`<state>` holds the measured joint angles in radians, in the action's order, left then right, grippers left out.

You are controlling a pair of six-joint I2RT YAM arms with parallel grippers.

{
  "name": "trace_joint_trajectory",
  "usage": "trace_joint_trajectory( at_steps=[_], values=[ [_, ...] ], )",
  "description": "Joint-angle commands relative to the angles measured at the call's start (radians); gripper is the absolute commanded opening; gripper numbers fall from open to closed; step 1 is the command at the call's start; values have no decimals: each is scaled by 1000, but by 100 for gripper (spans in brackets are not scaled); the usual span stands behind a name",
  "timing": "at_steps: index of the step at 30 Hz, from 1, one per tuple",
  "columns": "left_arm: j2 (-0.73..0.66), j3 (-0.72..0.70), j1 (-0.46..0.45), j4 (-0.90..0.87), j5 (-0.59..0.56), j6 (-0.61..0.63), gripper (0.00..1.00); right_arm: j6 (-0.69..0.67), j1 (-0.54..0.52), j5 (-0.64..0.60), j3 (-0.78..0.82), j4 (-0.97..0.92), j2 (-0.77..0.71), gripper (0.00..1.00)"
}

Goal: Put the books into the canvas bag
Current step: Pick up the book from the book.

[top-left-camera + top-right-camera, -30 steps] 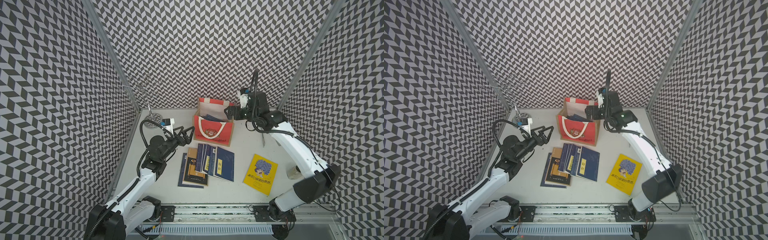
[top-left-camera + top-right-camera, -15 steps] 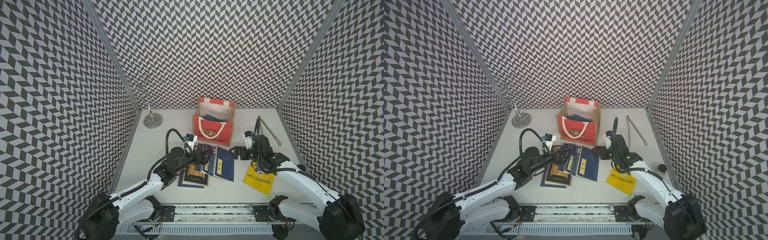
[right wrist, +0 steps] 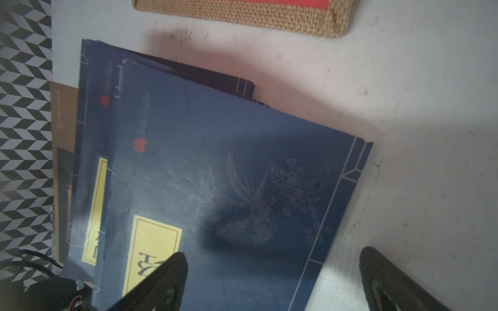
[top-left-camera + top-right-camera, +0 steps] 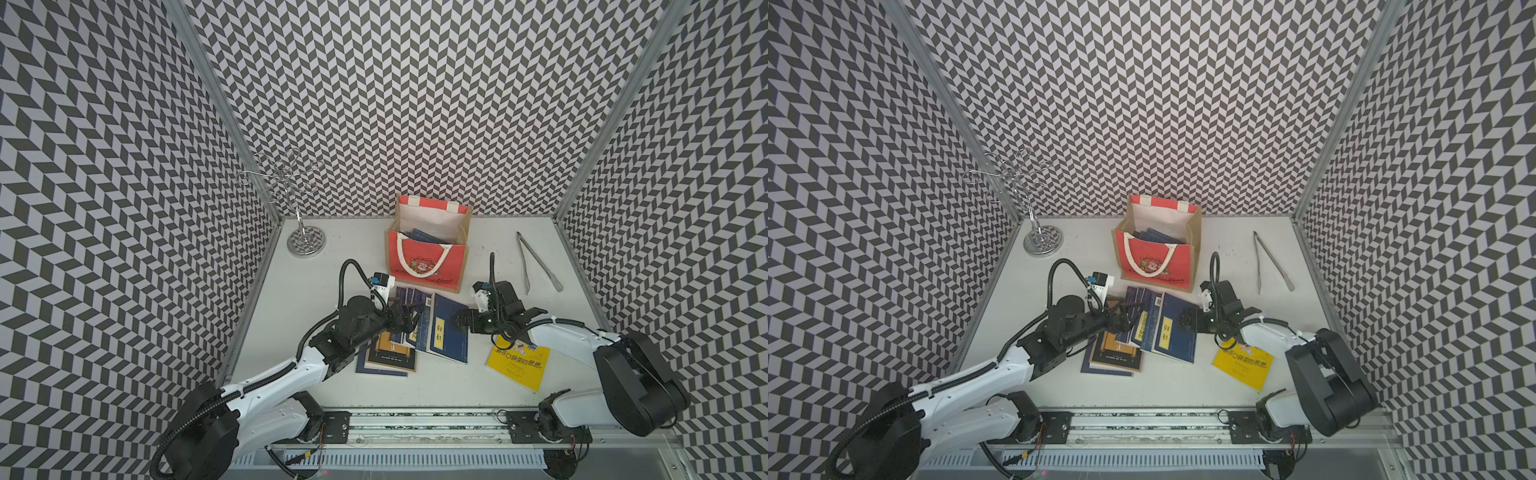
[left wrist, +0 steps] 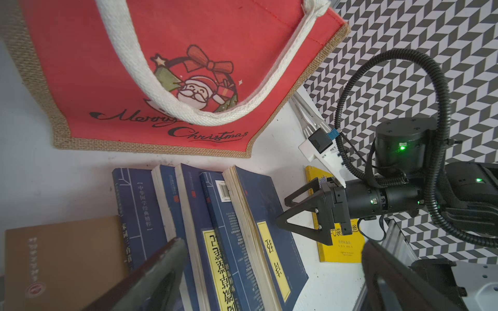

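Here, the boxy canvas bag [image 4: 428, 266] stands upright at the far middle of the pale worktop [image 4: 457, 386]. Its front is smooth red, its sides are coarse tan jute, and a thick white rope handle droops over the Santa print. A few navy volumes [image 4: 422, 237] stand inside it. Just near of the bag the books [image 4: 446, 336] lie fanned and overlapping, thin navy paperbacks with yellow labels over a tan-and-black book [image 4: 392, 357]. A yellow book [image 4: 517, 368] lies apart on the right. The left end effector [image 4: 410, 318] hovers over the fan's left side, fingers spread wide. The right end effector [image 4: 457, 326], equally spread, straddles the top cover's right edge.
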<state>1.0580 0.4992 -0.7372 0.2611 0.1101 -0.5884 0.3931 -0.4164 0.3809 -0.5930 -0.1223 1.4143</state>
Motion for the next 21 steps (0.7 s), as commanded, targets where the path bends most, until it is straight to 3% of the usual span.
trace_joint_trajectory(
  at_steps=[1, 8, 21],
  values=[
    [-15, 39, 40, -41, 5, 7, 99, -3, -1, 35, 15, 96, 16, 99],
    [29, 50, 212, -24, 214, -9, 99, -28, -2, 185, 65, 261, 37, 99],
    [89, 77, 231, -47, 296, 10, 99, -71, -97, 250, 25, 350, 87, 99]
  ],
)
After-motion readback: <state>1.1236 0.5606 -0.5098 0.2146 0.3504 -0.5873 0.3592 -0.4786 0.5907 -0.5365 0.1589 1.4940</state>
